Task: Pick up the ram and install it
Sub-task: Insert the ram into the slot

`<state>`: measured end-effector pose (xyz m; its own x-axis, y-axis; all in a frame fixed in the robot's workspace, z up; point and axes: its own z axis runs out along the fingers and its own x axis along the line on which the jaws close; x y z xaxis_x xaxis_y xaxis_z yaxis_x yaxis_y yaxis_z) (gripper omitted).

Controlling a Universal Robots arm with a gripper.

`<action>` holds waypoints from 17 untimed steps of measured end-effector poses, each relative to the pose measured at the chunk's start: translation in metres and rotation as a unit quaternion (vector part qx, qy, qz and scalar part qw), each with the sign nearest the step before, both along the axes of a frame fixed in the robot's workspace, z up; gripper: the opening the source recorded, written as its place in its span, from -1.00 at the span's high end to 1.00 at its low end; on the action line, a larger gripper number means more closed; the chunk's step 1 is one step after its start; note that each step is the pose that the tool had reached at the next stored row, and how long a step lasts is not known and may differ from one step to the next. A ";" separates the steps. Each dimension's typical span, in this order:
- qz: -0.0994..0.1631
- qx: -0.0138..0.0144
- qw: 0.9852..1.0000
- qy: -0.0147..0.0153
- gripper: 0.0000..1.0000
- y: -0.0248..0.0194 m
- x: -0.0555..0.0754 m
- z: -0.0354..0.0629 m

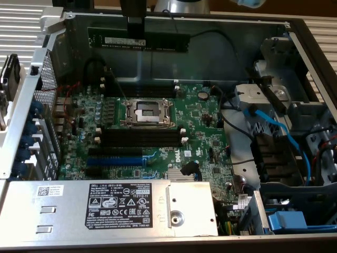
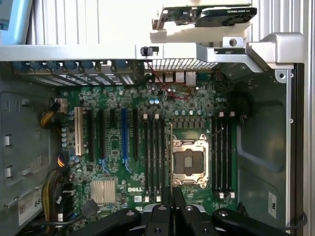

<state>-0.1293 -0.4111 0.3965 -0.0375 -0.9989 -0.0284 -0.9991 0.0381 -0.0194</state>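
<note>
In the exterior view, the motherboard [image 1: 158, 132] is laid flat in the middle of the open case [image 1: 226, 58]. The processor socket [image 1: 147, 113] is set on the board's far half, with one bank of memory slots [image 1: 139, 90] on its far side and another bank [image 1: 142, 138] on its near side. The expansion slots [image 1: 113, 158] are placed nearer still, toward the exterior view's left. The power supply [image 1: 126, 208] is seated along the near edge, before the board. Drive bays [image 1: 279, 158] and cables [image 1: 274, 126] are found at the exterior view's right. The ram [image 1: 158, 39] is held lengthwise at the far side of the case, pinched in the gripper [image 1: 135, 30], raised clear of the board and apart from both slot banks.
</note>
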 end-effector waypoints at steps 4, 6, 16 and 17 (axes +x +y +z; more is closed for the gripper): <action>0.009 0.000 1.000 0.001 0.76 0.0000 0.000 -0.0006; 0.009 0.000 1.000 0.002 0.76 0.0000 0.000 -0.0006; 0.009 0.000 1.000 0.001 0.76 -0.0019 0.001 -0.0047; 0.009 0.000 1.000 0.002 0.76 -0.0021 0.001 -0.0062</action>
